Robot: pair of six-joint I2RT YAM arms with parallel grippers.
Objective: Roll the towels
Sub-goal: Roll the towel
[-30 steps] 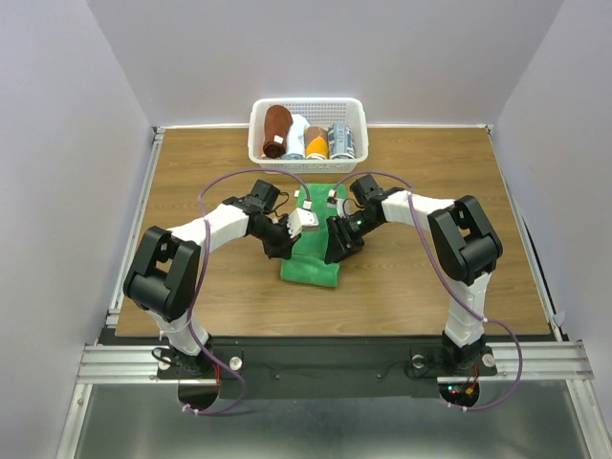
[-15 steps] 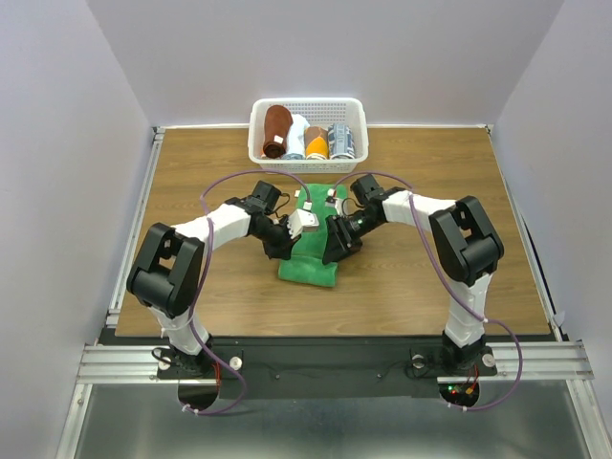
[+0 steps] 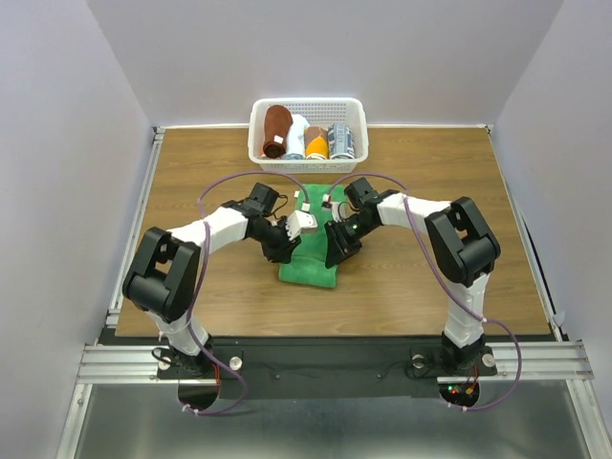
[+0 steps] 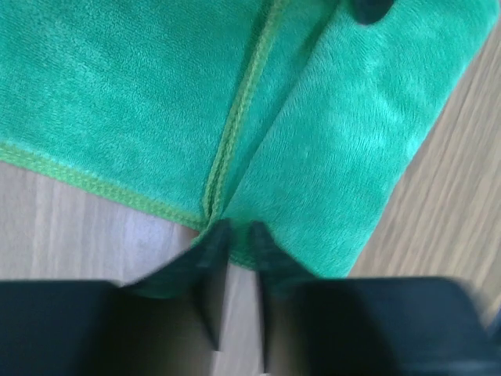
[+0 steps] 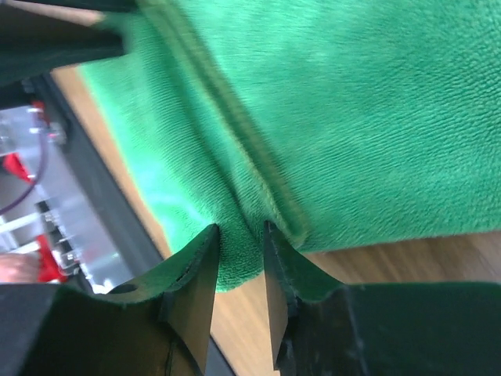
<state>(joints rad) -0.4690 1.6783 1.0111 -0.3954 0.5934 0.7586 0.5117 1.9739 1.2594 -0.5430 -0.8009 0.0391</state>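
The bright green towel (image 3: 311, 265) lies folded on the wooden table between both arms. At its left edge is my left gripper (image 3: 284, 249), and the left wrist view shows its jaws (image 4: 239, 232) slightly apart, tips at the stitched hem of the green towel (image 4: 149, 94), with bare table showing in the gap. At the right edge my right gripper (image 3: 337, 249) pinches a raised fold of the green towel (image 5: 376, 117), the plush filling the space between the jaws (image 5: 241, 233). The reddish-brown towel (image 3: 277, 130) stands rolled in the basket.
A white basket (image 3: 308, 103) at the back of the table holds white, orange and grey-patterned rolls beside the reddish-brown one. Purple cables loop over both arms. Metal rails run along the table's left edge (image 3: 134, 220) and its near edge.
The left jaws, shut before, now stand a little apart at the hem. The right jaws have narrowed onto the towel's fold. The right arm has edged a little to the left.
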